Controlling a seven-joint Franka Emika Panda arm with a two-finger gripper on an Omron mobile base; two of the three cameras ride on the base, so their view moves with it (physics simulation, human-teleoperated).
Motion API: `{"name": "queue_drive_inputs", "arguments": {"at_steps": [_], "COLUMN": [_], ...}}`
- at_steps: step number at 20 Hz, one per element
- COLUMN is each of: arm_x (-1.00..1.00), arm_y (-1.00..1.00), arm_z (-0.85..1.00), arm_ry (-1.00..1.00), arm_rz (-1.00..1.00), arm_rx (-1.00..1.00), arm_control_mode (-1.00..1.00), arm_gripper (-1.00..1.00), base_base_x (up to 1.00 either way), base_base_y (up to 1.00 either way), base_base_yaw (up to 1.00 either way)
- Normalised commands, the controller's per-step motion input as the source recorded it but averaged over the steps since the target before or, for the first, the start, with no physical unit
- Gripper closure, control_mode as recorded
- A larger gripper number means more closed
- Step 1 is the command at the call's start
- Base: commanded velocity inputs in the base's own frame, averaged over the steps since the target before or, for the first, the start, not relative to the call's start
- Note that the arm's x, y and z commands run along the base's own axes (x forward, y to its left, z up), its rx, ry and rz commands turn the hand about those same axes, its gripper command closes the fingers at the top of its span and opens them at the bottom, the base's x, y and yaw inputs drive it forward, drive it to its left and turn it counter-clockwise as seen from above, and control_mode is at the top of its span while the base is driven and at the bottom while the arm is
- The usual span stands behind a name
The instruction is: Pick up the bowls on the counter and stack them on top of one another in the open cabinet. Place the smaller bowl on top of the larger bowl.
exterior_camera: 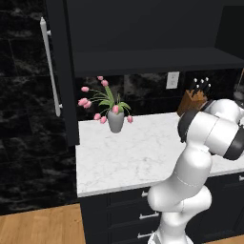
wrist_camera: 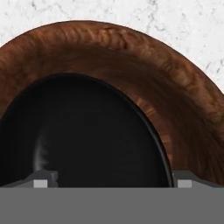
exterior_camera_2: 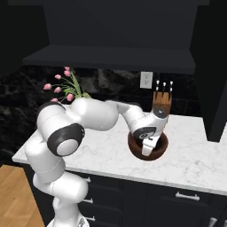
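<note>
The gripper (exterior_camera_2: 149,148) reaches down into the brown bowl (exterior_camera_2: 162,146) on the counter (exterior_camera_2: 190,164). The black bowl (wrist_camera: 83,131) sits inside the brown one, between the tips. Whether the tips squeeze it cannot be told. The bowls are stacked outside the cabinet (exterior_camera_2: 111,57). A loose grip could let the shiny black bowl slip and fall.

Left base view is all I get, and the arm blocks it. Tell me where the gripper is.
Observer: The gripper hangs low over the larger bowl, which sits on the counter in front of the knife block.
Operator: Report the smaller bowl.
Observer: The smaller bowl sits inside the larger one, as the hand view shows.
Operator: Give me the jaws.
Observer: Open, spread wide on either side of the black bowl. I cannot tell whether they touch it.
</note>
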Motion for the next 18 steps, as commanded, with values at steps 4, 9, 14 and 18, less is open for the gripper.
{"name": "queue_drive_inputs", "arguments": {"at_steps": [4,9,14,18], "arm_x": [-0.05,0.77,0.1,-0.34], "arm_y": [0.08,0.0,0.11,0.04], "arm_z": [-0.53,-0.13,0.26,-0.03], "arm_ry": [0.04,0.1,-0.01,-0.02], "arm_rz": [0.27,0.02,0.09,0.12], "arm_rx": [0.12,0.03,-0.01,0.0], "arm_control_mode": [-1.0,-1.0,-1.0,-1.0], "arm_gripper": [-1.0,-1.0,-1.0,-1.0], "base_base_x": [0.0,0.0,0.0,0.0], "base_base_y": [0.0,0.0,0.0,0.0], "base_base_yaw": [0.0,0.0,0.0,0.0]}}
